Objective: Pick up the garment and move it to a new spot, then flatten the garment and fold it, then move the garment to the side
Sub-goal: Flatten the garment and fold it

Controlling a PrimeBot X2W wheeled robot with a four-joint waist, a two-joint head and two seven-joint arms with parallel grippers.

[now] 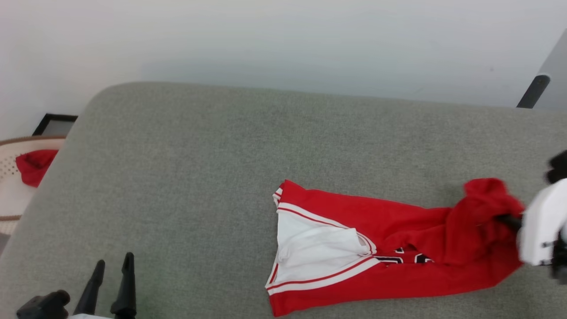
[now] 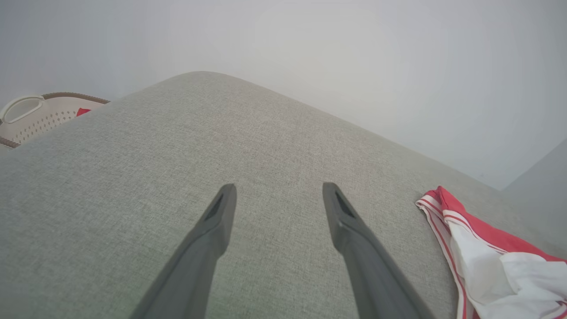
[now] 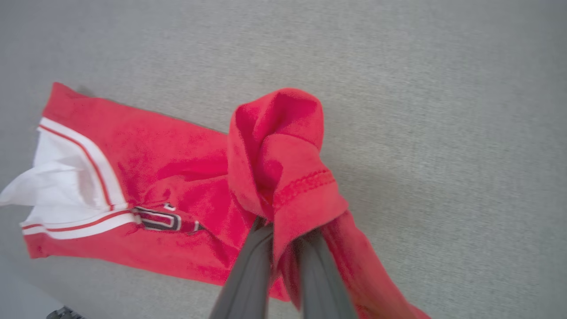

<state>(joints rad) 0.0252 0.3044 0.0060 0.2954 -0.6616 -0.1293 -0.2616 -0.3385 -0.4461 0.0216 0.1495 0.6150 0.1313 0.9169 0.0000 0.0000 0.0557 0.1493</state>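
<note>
Grey, coarse-woven upholstery (image 1: pixel 221 155) with a rounded far edge spreads across my head view. On it, toward four o'clock, lies the garment (image 1: pixel 345 212), a soft red jersey pulled long and rumpled. A white sleeve panel edged in red-and-white stripes sits at its nine o'clock end. The black-and-white lettering is mostly folded under, so I cannot read it.

At three o'clock my right gripper (image 1: pixel 507 219) is clenched on a bunched red end of the jersey, raised above the weave. Its fingertips are buried in cloth, and the frame edge cuts off the white wrist housing. My right wrist view shows what the head view hides: two grey fingers (image 3: pixel 248 274) pressed close together, a stitched hem draped over them, and a knot-like wad of fabric above.

At seven o'clock my left gripper (image 1: pixel 114 261) has its dark tapered fingers parted and holds nothing. The left wrist view shows bare weave in the gap, and the jersey's striped end at four o'clock.

At nine o'clock in the head view, a cream perforated basket (image 1: pixel 9 177) holds a small red cloth (image 1: pixel 33 166). Both are partly cut off.
</note>
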